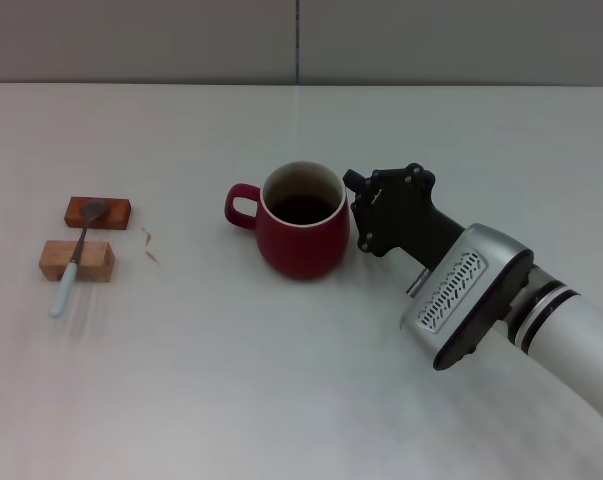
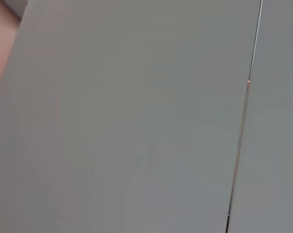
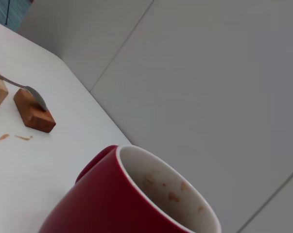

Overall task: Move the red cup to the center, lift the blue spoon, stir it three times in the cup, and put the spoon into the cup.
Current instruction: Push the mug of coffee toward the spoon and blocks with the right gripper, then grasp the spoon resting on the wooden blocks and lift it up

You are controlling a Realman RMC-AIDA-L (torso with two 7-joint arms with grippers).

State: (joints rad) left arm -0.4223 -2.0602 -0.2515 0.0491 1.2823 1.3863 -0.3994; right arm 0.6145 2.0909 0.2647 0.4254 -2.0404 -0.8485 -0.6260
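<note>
Red cup [image 1: 303, 235]: dark-red ceramic mug, upright near the middle of the white tabletop [image 1: 281, 390], loop handle turned toward the robot's left, cream inner wall with brownish specks, dark bottom.
Right gripper [image 1: 366, 215]: black, just beside the cup's right wall; the fingers are clenched; whether it touches cannot be told.
Blue spoon [image 1: 76, 255]: well apart from the cup on the left, lying across two wooden blocks; grey bowl on the far reddish block [image 1: 98, 212], pale-blue handle over the near light block [image 1: 76, 260], its tip sticking out above the tabletop.
Stains [image 1: 151, 247]: small brown marks between blocks and cup.
Left gripper: out of sight; its wrist camera faces a plain grey panel [image 2: 136, 121].
</note>
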